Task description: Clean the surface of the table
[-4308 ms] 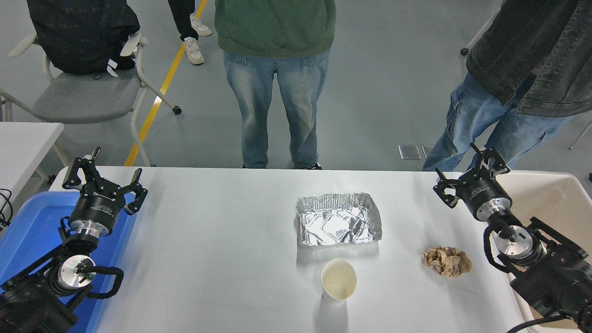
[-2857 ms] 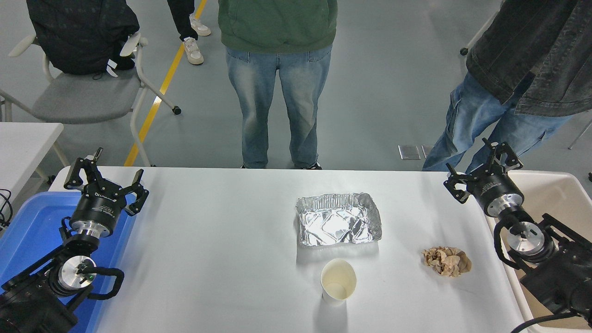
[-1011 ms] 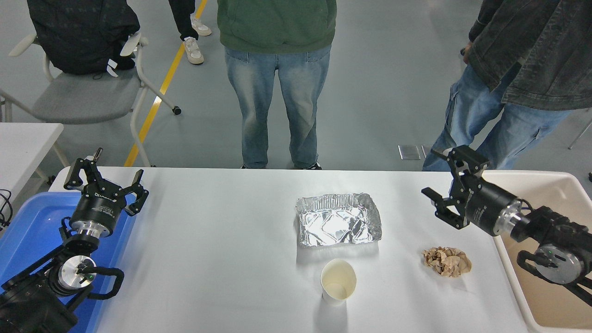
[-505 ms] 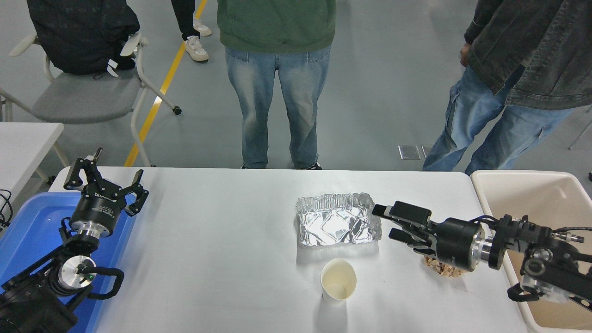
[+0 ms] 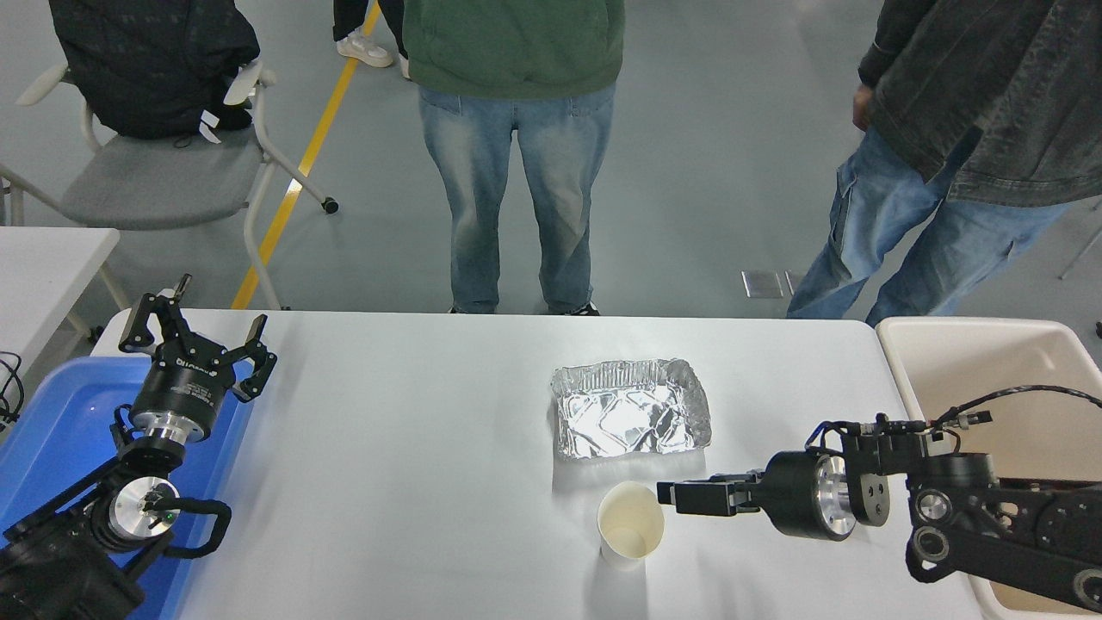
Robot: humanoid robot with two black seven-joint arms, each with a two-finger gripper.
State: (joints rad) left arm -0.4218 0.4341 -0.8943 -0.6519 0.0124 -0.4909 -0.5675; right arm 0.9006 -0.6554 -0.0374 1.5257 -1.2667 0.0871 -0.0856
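Note:
The white table surface (image 5: 413, 448) holds a crumpled foil tray (image 5: 631, 409) near the middle and an upright paper cup (image 5: 631, 530) just in front of it. My right gripper (image 5: 665, 495) reaches in from the right, low over the table and pointing left. Its tip is level with the cup's right rim and very close to it. It is seen edge-on, so its opening does not show. The arm covers the spot where a brown paper ball lay. My left gripper (image 5: 196, 334) is parked, open and empty, at the far left over a blue bin.
A beige bin (image 5: 973, 344) stands off the table's right end and a blue bin (image 5: 60, 413) off its left end. Three people (image 5: 516, 129) stand at the far side. A chair (image 5: 155, 181) and a small white table (image 5: 43, 258) are at the left.
My right arm swung from the table's far right corner down and leftward. It passed over the brown paper ball and now points at the cup. The left arm has not moved.

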